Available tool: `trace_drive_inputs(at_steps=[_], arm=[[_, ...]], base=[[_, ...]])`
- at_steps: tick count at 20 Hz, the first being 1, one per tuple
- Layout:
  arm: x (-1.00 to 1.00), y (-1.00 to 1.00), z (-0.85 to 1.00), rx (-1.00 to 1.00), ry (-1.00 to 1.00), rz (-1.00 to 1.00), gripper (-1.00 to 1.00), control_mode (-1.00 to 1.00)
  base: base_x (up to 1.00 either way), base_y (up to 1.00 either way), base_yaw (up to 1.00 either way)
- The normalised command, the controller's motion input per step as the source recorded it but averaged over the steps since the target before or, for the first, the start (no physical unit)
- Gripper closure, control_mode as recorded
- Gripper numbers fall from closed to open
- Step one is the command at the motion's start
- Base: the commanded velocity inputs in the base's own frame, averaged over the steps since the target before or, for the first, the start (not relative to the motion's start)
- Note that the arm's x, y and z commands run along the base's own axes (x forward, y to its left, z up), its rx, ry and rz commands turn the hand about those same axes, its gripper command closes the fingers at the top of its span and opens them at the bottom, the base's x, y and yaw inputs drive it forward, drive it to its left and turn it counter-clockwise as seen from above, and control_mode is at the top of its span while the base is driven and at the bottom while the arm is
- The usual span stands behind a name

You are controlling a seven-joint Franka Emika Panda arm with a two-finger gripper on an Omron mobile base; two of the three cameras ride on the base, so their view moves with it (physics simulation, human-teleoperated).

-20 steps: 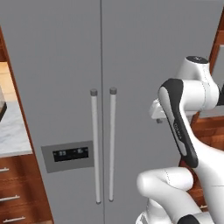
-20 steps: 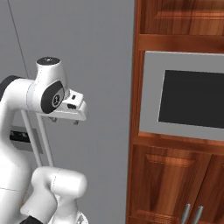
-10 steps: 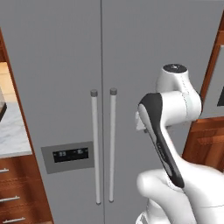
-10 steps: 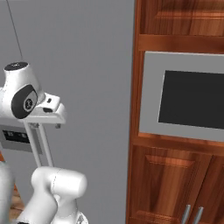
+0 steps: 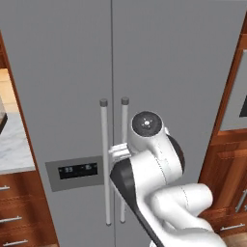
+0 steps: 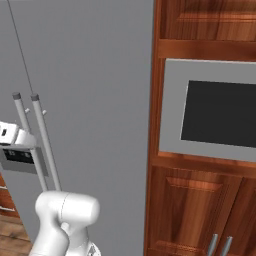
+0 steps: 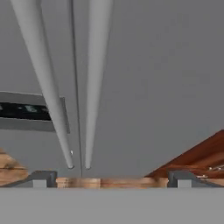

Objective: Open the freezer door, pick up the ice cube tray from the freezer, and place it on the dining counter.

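The freezer door (image 5: 58,87) is the narrow grey one with a dark display panel (image 5: 77,170), and it is shut. Its long bar handle (image 5: 103,159) runs down beside the seam. My gripper (image 5: 118,152) hovers in front of the two handles at panel height, mostly hidden behind my own arm. It also sits at the left edge of the right base view (image 6: 9,135). In the hand view the gripper (image 7: 109,179) is open with nothing between its fingertips (image 7: 41,178), facing the freezer handle (image 7: 43,83) and the panel (image 7: 26,111). The ice cube tray is hidden and the dining counter is out of view.
The wider grey door (image 5: 178,72) with its own handle (image 5: 124,144) stands right of the seam. Reddish wood cabinets hold a built-in oven (image 6: 220,115) on the right. A marble worktop (image 5: 12,144) over wooden drawers lies at the far left.
My arm has swung left across the fridge front, bringing the hand from the wide door's right side to the pair of handles. The jaws stayed open; both doors stayed shut.
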Motion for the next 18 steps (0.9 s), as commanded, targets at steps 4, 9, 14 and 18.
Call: trace_drive_inputs(at_steps=[4,9,14,18], arm=[[0.04,1.0,-0.06,0.01,-0.42,-0.13,-1.0,-1.0],[0.12,0.41,-0.25,0.0,-0.29,-0.02,-1.0,-1.0],[0.21,0.01,-0.42,0.01,-0.27,0.0,-1.0,-1.0],[0.31,0.01,-0.44,0.0,-0.25,0.0,-1.0,-1.0]], base=[[0.0,0.0,0.0],[0.0,0.0,0.0],[0.0,0.0,0.0],[0.0,0.0,0.0]])
